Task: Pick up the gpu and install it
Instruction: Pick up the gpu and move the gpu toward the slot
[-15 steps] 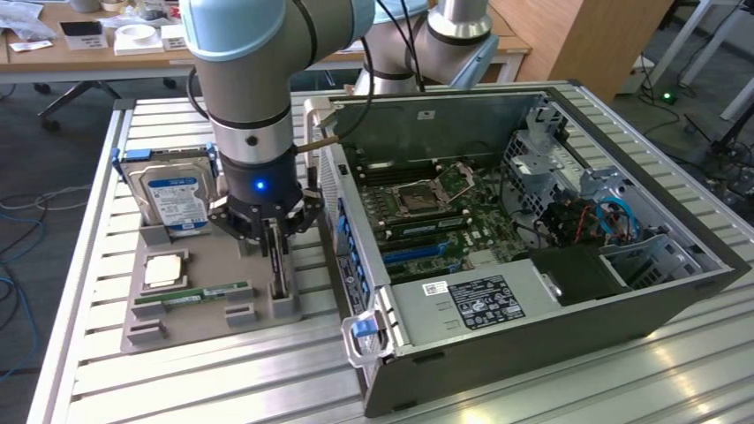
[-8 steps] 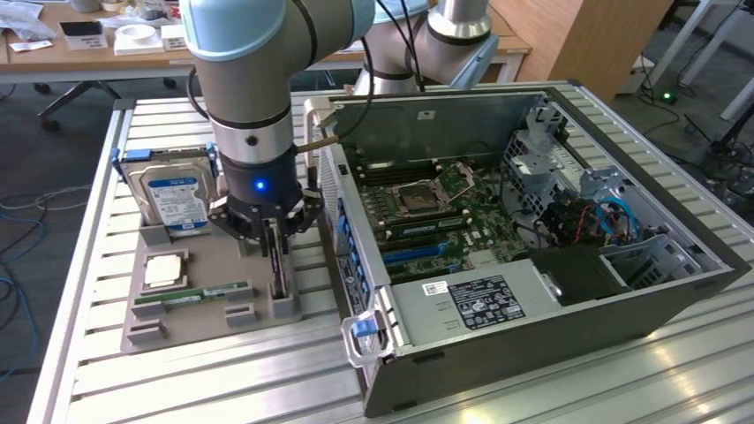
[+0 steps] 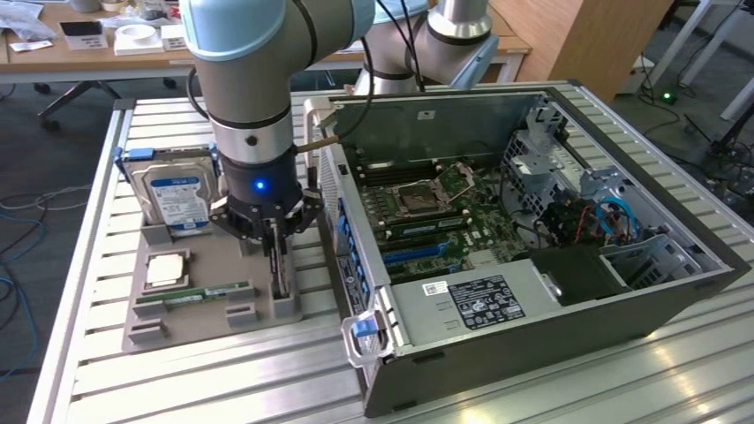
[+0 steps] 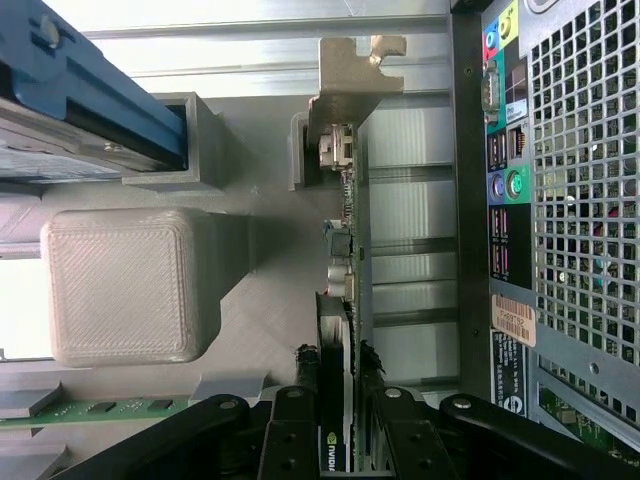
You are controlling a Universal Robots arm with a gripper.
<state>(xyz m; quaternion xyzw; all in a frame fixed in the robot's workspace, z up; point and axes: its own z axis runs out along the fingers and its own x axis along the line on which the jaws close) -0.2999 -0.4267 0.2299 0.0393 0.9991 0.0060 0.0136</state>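
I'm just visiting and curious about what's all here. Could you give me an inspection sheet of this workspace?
Surface: slatted metal table, grey tray on it.
Job's things: gpu standing on edge in the tray; open PC case beside it.
Clutter: hard drive, CPU, RAM stick in the tray.
Claw: at the gpu's upper edge.
Cables: loose cables on the floor; blue cables inside the case.
Surroundings: desk with boxes beyond the table.
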